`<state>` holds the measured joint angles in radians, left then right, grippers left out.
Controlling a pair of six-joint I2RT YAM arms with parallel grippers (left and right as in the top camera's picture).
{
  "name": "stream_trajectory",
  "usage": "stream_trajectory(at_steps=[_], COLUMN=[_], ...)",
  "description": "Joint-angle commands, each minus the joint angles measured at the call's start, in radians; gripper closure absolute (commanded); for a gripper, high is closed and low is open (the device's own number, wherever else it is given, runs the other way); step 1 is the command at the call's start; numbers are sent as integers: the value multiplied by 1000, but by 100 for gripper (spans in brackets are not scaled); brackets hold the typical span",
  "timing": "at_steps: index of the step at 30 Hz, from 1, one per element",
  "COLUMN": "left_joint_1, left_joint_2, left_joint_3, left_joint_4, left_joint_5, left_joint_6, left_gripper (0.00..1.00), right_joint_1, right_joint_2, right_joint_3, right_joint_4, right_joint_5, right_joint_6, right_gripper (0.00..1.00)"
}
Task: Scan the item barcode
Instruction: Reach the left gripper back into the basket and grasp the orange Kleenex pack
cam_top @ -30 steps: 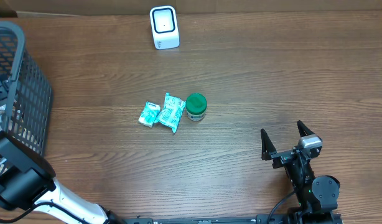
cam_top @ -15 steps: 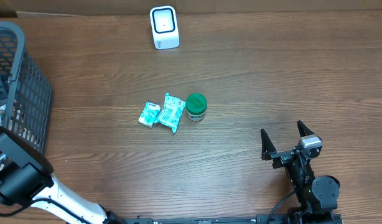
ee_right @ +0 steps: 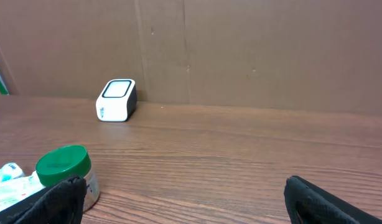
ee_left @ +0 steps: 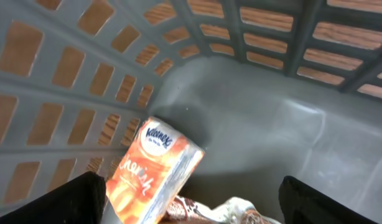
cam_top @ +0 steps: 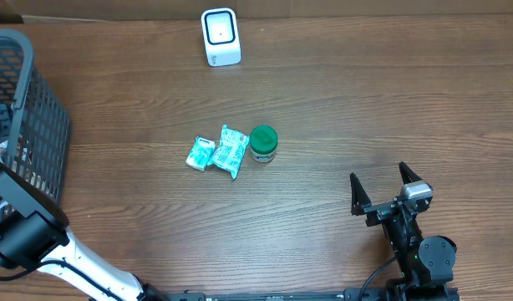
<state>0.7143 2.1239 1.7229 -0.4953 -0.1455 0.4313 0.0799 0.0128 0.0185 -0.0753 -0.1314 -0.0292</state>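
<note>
Far left, the grey mesh basket (cam_top: 27, 100) was cut off by the frame edge from overhead, and the left arm (cam_top: 22, 238) reached into it with its jaws out of that camera's sight. The wrist camera took us inside: an orange tissue pack (ee_left: 155, 174) leaned tilted against the basket's slatted wall near the corner. Beside it a crumpled patterned wrapper (ee_left: 237, 210) poked in at the bottom edge, too cropped to name. The left gripper (ee_left: 191, 190) was spread wide, one finger in each lower corner of the view, clamping nothing. The pack sat right by the left-hand finger, though whether they touched was hard to call from that angle. Out on the table (cam_top: 365, 92), near its middle, a small teal packet (cam_top: 200, 155) and a longer teal packet (cam_top: 231, 151) lay side by side, with a green-lidded jar (cam_top: 263, 144) just beside them. The white barcode scanner (cam_top: 220, 37) stood well apart at the far edge. Low on the right, the right gripper (cam_top: 379, 177) hung with jaws fully parted and holding nothing, well apart from the jar, its fingers only dark blurs in its own wrist view.
</note>
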Motion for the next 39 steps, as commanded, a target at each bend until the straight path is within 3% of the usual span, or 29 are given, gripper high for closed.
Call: stream_trajectory(at_steps=[1,9,17,19,22,25,27,29,39], left_joint_1=[6,34,49,49,49,49,49,49,14], left_joint_2=[31,42,102,111,128,148,156,156,34], left_joint_3=[-4,-5,-5,-5,-5,-5,-5,-5,21], left_joint_4=[16,43,32,32,32,28,28,29,32], left_joint_5=[-46,-63,-55,-35,-14,-14,-14,-15,-128], left_joint_6=[52,43,40,40,40,40,40,40,-90], left_gripper=[13,15,29,36,64,66,73,94,96], right_joint_1=[-2,-2,-2,-2,-2,-2,-2,-2,-2], right_joint_2=[-10,-10,-10,-10,-10,-10,-10,-10,-10], right_joint_3=[-11,-11,-11,-11,-11,-11,-11,-11,-11], right_joint_4=[5,5,5,5,5,5,5,5,5], right_joint_5=[-4,-4,-4,-4,-4,-4,-4,-4,-4], right_joint_6=[3,3,3,3,3,3,3,3,3], right_gripper=[0,0,0,0,0,0,0,0,0])
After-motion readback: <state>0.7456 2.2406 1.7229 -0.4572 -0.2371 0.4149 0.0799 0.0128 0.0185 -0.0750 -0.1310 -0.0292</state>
